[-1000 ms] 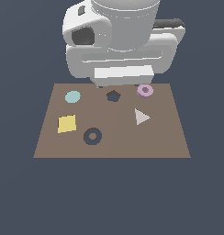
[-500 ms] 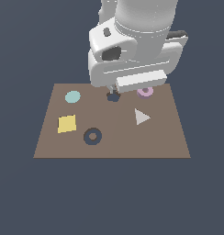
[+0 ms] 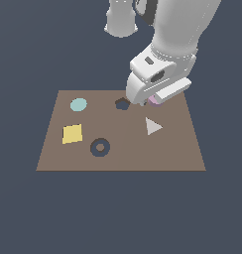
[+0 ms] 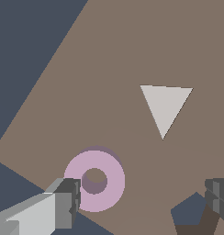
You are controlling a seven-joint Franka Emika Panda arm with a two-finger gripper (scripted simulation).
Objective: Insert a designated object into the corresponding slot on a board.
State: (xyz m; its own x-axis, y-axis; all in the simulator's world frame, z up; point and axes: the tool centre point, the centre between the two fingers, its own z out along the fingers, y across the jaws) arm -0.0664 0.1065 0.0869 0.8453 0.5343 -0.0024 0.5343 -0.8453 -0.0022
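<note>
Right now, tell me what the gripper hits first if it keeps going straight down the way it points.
Probably the bare board between its open fingers. The gripper sits off-centre: the pink ring lies beside one finger, which might clip its edge. Depth is unclear.

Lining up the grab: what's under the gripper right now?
The pink ring lies flat on the board, between the open gripper's fingers. In the exterior view, the robot's hand covers nearly all of it.

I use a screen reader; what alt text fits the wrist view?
Pink-lilac ring lying flat on the brown board, between the open gripper fingers and nearer one of them. A pale grey triangle and a dark pentagon recess are nearby.
</note>
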